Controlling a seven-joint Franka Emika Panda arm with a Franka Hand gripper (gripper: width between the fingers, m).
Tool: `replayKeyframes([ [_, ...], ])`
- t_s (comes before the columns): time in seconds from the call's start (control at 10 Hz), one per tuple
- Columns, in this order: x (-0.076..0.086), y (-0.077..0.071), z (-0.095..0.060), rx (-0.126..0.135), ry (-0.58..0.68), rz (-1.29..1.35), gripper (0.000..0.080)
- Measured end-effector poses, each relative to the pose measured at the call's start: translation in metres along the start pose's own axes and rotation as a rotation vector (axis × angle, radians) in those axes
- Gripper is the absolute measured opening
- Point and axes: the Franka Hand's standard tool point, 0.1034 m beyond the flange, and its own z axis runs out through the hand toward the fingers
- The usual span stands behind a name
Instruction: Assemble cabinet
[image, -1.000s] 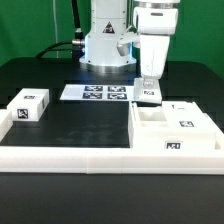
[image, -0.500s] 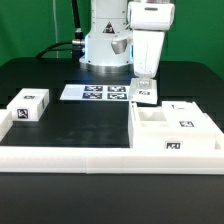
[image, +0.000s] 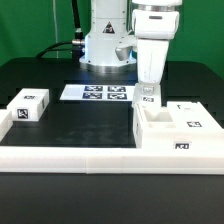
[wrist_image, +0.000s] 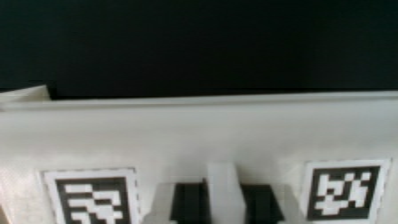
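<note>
The cabinet, a large white open box with tags on its front, stands at the exterior view's right. My gripper reaches straight down at the box's far left corner. It is shut on the raised handle of a thin level white door panel that bears a tag and touches the box. In the wrist view the gripper has its dark fingers on each side of a thin white handle. The white panel face fills the lower half of the view, with two tags. A small white tagged block lies at the exterior view's left.
The marker board lies flat in front of the robot base. A long white L-shaped border rail runs along the table's front and meets the cabinet's front side. Black mat lies between them.
My gripper and the panel have shifted a little toward the exterior view's near side. The cabinet box has moved slightly to the right.
</note>
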Motion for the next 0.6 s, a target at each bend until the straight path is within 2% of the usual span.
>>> replayKeyframes([
  [0.3,0.0004,-0.0006,-0.0003,0.000,-0.001,0.014,0.0071],
  [0.4,0.0027,-0.0035,-0.0054,-0.005,-0.002,0.012,0.0071],
  [0.6,0.0058,-0.0007,-0.0093,0.005,-0.010,0.029,0.0071],
])
